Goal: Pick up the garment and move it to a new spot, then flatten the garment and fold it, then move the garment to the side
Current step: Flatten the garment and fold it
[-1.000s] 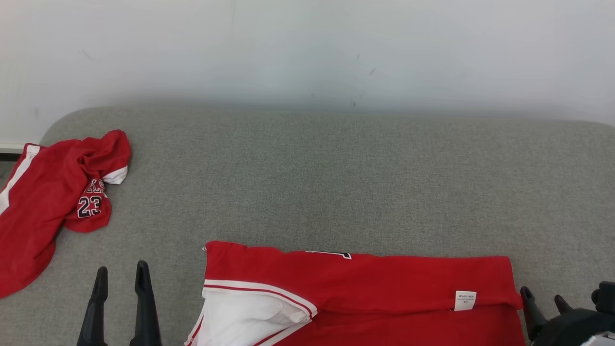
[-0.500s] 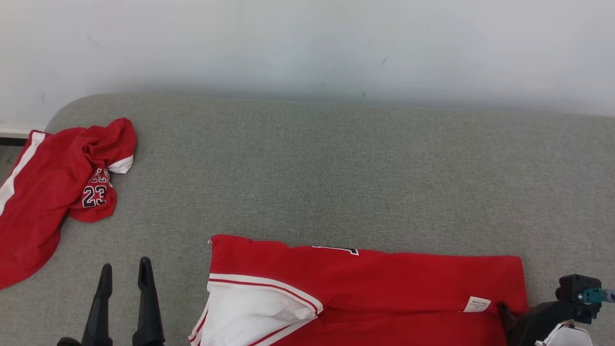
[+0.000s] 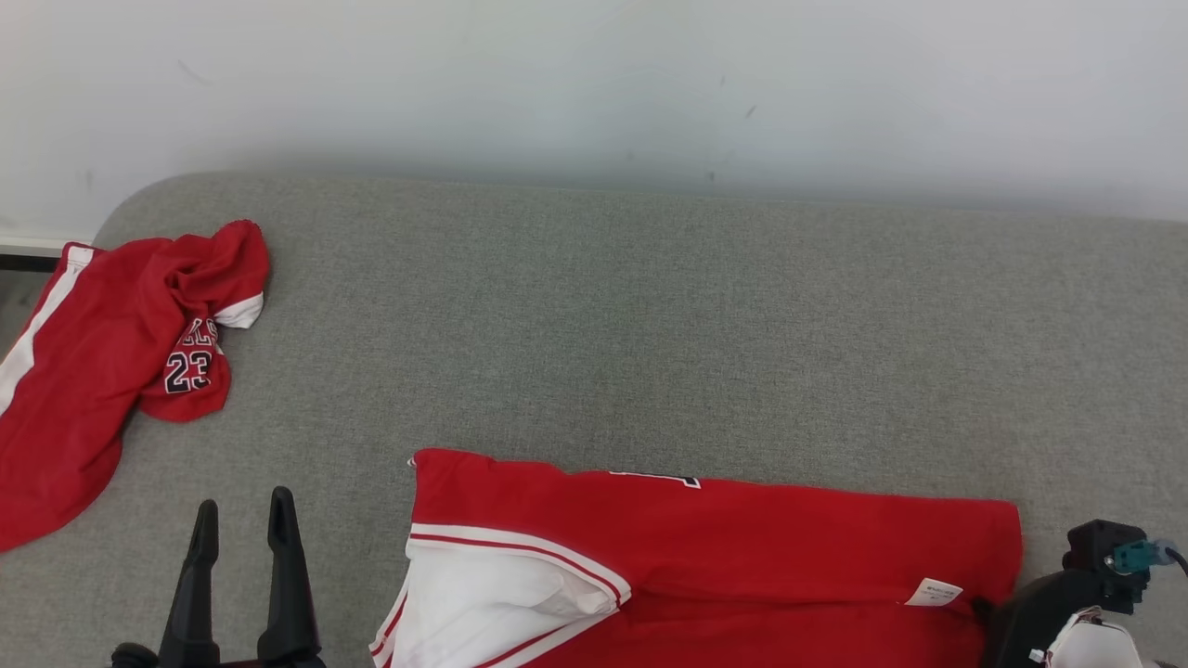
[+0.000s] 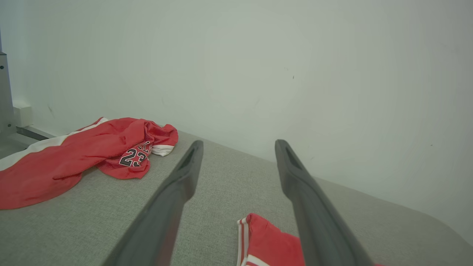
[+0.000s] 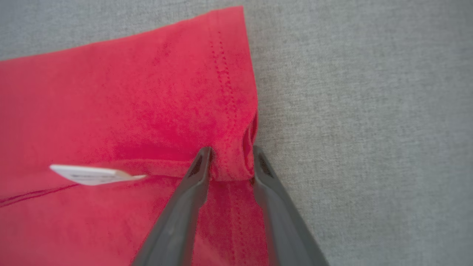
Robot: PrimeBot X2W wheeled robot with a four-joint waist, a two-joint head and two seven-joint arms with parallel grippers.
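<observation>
Head view: a grey fabric-covered worktop (image 3: 650, 325) runs up to a pale wall (image 3: 594, 83). The folded red jersey (image 3: 742, 547) lies flat at the near edge, right of centre. Its white-lined, striped armhole is at its left end and a small white label (image 3: 933, 592) sits near its right hem. A second, crumpled red jersey (image 3: 102, 362) printed with 23 lies well apart at the far left corner, partly hanging over the edge. The left end effector (image 3: 243, 501) stands at the lower left, between the two jerseys and touching neither. Its dark fingers are spread apart with nothing between them. The right end effector (image 3: 979, 608) is at the folded jersey's right hem corner, just beside the label, with most of it hidden behind its own dark housing.

Left wrist view: the left end effector's fingers are set wide, with bare worktop between them. The striped corner of the folded jersey shows low between the fingers, and the crumpled jersey lies off to the left against the wall.

Right wrist view: the right end effector's fingertips (image 5: 201, 162) pinch a raised fold of the folded jersey's stitched hem at its edge. Cloth bulges between them and touches both. The label lies to the left, grey worktop to the right.
</observation>
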